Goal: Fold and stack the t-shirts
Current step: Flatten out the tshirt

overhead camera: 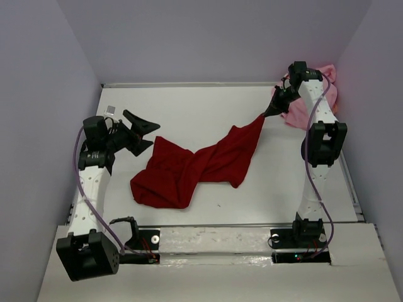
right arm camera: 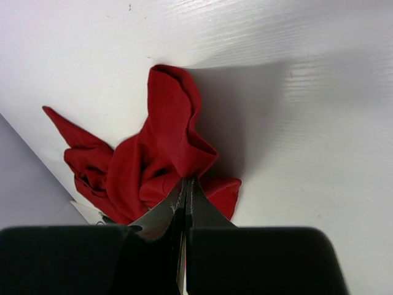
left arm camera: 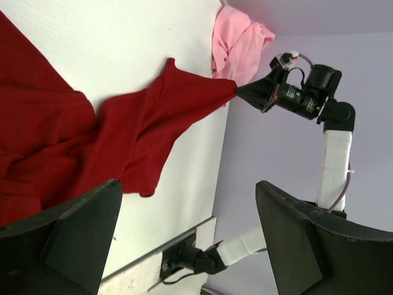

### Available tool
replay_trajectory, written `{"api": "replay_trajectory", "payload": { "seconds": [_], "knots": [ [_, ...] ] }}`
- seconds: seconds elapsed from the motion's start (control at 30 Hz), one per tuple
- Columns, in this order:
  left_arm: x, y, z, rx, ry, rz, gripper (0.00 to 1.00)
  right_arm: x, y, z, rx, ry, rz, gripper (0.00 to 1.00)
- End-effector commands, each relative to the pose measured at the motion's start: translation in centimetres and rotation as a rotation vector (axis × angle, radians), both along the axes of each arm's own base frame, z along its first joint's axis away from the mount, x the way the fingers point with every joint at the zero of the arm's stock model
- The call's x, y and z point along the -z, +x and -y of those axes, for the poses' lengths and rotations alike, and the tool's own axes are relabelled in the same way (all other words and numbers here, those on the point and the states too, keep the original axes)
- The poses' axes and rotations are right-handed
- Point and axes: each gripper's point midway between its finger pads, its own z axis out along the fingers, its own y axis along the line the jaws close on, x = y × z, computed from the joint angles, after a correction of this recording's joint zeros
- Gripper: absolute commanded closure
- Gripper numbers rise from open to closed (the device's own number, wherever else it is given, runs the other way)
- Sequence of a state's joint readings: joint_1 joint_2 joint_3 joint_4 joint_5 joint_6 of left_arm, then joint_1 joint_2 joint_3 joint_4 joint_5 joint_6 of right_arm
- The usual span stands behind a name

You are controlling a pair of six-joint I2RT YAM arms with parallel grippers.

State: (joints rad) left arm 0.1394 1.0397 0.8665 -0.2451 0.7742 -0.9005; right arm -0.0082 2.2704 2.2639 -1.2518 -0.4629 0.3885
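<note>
Red shirt (overhead camera: 189, 170): bunched.
Right claw (overhead camera: 269, 114): pinching its corner.
Left claw (overhead camera: 153, 134): agape, empty.
Advice: left should grab another corner, then spread.

Paired arms in white and black.
White shell links on left arm (overhead camera: 91, 185) and right arm (overhead camera: 320, 107), bulky black joint housings between, thin purple cables (overhead camera: 77, 167) strung alongside, matte black wedge-shaped fingers (left arm camera: 61, 239), black base blocks (overhead camera: 301, 233).

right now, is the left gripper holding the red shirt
No, the left gripper is wide open with nothing between its jaws; only the right gripper pinches the dark red shirt.
</note>
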Motion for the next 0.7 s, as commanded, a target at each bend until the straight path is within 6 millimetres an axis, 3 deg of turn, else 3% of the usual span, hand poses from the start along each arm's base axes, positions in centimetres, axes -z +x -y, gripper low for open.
{"api": "replay_trajectory", "payload": {
  "seconds": [0.0, 0.13, 0.23, 0.37, 0.47, 0.53, 0.63, 0.67],
  "knots": [
    [-4.9, -0.2, 1.0, 0.054, 0.006, 0.095, 0.01, -3.9, 0.6, -2.1, -0.052, 0.016, 0.122, 1.00],
    [-4.3, -0.4, 1.0, 0.083, 0.103, -0.032, 0.01, -3.4, 0.5, -2.5, -0.050, 0.009, 0.119, 1.00],
    [-3.2, -0.9, 2.9, 0.162, -0.021, -0.061, 0.01, -2.8, 0.3, -2.2, -0.041, -0.006, 0.112, 1.00],
    [-3.8, 0.1, 2.9, 0.110, -0.025, 0.041, 0.01, -2.2, -0.1, -1.7, -0.042, -0.040, 0.087, 1.00],
    [-2.5, 0.5, 2.7, 0.056, -0.063, -0.023, 0.06, -2.2, 0.0, -1.1, -0.024, -0.074, 0.090, 1.00],
    [0.3, 0.6, 1.1, -0.088, 0.000, -0.155, 0.11, -2.4, -0.1, -1.0, -0.016, -0.082, 0.090, 1.00],
    [5.1, -0.8, -0.8, -0.257, 0.156, -0.399, 0.14, -2.7, -0.1, -1.3, -0.022, -0.087, 0.104, 1.00],
    [7.2, -3.1, -1.1, -0.280, 0.220, -0.536, 0.15, -2.8, 0.0, -1.3, -0.024, -0.086, 0.115, 1.00]
  ]
}}
